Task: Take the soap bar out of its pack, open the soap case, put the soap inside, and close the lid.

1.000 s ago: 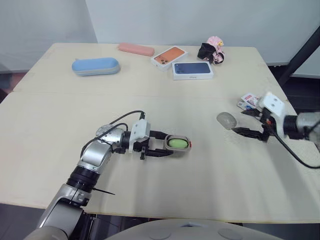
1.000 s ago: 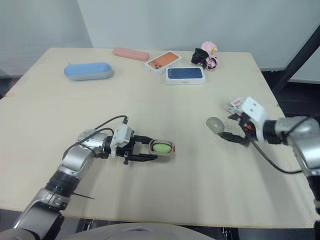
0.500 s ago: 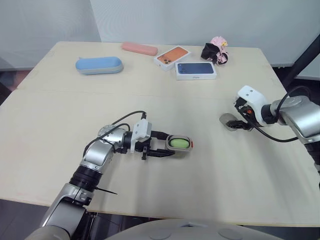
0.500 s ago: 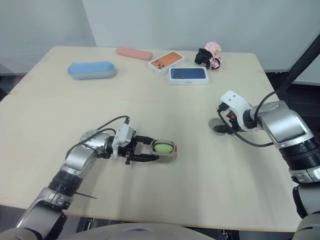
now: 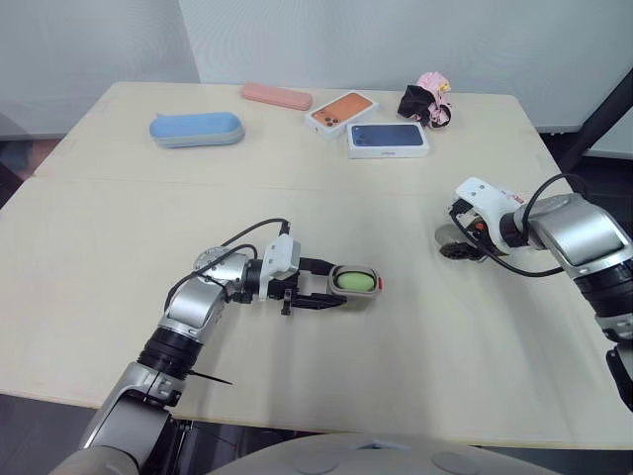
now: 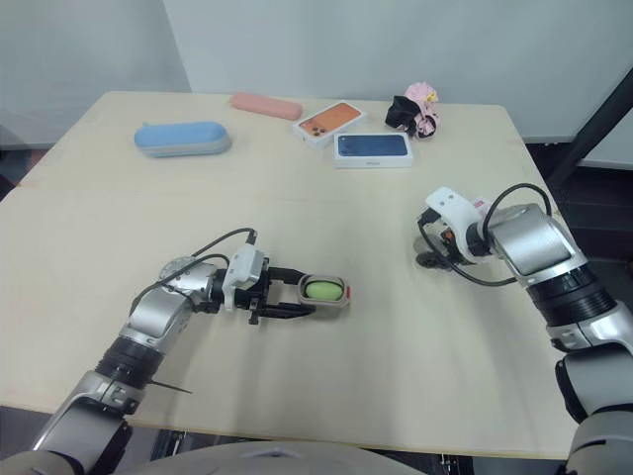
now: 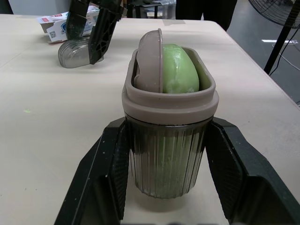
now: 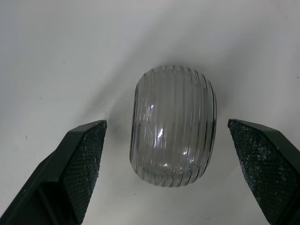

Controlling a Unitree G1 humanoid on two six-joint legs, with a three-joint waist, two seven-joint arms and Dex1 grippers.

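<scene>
Soap (image 7: 180, 70), green and unwrapped, sits in the case (image 7: 168, 159), so unpacking, opening and loading look done; only closing is left. The left gripper (image 5: 331, 287) pinches the case base from both sides, a little toward 6 o'clock of the middle of the table (image 5: 119, 228). The lid (image 8: 172, 129) lies on the table at 3 o'clock from the case, well apart from it. The right gripper (image 5: 457, 242) hovers over the lid with its fingers spread wide on either side, touching nothing. The pack (image 7: 61, 26) lies just past the lid, toward the 3 o'clock edge. What remains, I judge, is gripping the lid, carrying it toward 9 o'clock and seating it. The soap stands above the rim and may resist.
</scene>
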